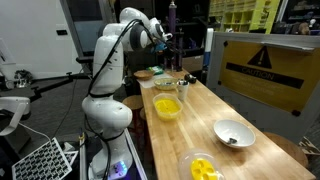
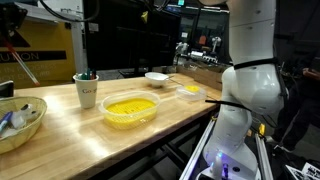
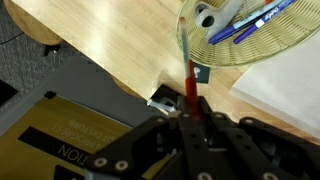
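Close to the wrist camera, the pincer (image 3: 190, 112) is clamped shut on a thin red pen (image 3: 189, 82), which points in over the desk. Just past the pen's tip sits a wicker basket (image 3: 230, 55) holding blue pens (image 3: 240, 28). Farther along the desk stands a yellow bowl (image 2: 130, 108).

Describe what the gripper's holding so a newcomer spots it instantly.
On the long wooden table, find the wicker basket holding blue pens at one end. Beside its rim in the wrist view, the shut gripper pinches a thin red pen: the only red one there, its neighbours being blue.
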`<state>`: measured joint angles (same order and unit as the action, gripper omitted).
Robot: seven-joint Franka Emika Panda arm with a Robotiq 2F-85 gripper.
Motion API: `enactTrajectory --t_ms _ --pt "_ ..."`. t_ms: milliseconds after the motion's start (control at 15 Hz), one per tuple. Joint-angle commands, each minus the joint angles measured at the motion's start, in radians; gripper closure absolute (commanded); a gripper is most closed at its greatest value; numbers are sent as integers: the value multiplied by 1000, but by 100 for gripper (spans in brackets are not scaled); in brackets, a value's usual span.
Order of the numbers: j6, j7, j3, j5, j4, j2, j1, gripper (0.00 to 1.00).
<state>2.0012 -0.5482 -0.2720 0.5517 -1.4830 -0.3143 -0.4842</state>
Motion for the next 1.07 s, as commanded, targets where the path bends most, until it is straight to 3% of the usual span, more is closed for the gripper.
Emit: enactTrajectory --t_ms 0,800,867,1000 --pt "-23 18 25 26 34 -16 -34 97" --pt "-28 15 28 75 36 -32 -71 97" --pt "-25 15 27 75 32 -31 -72 64" --pt "-24 14 28 75 30 -32 -74 60"
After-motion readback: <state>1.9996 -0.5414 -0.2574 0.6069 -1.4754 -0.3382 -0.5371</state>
